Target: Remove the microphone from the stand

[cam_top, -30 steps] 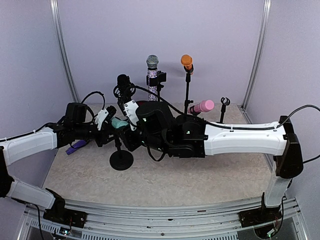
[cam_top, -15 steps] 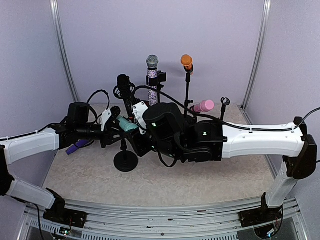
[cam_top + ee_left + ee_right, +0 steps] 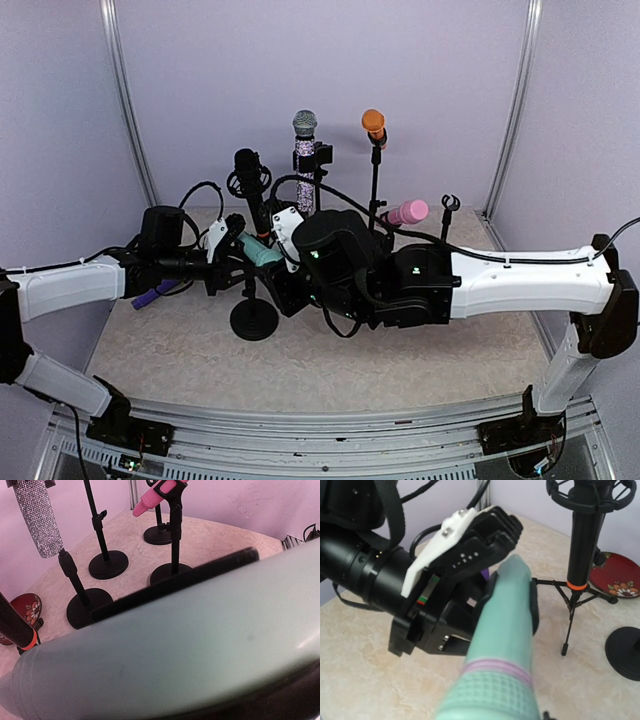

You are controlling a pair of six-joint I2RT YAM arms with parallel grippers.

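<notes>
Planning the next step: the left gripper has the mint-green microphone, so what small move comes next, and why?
Probably keep the left gripper about where it is and soon open it, while the right gripper draws the mint-green microphone away to the right. The jaws are shut on the handle, and the microphone appears to sit just above the stand's pole, not yet clear.

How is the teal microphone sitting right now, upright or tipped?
Tipped. The top view shows the teal microphone slanted well off vertical, and the left gripper is shut on its handle.
</notes>
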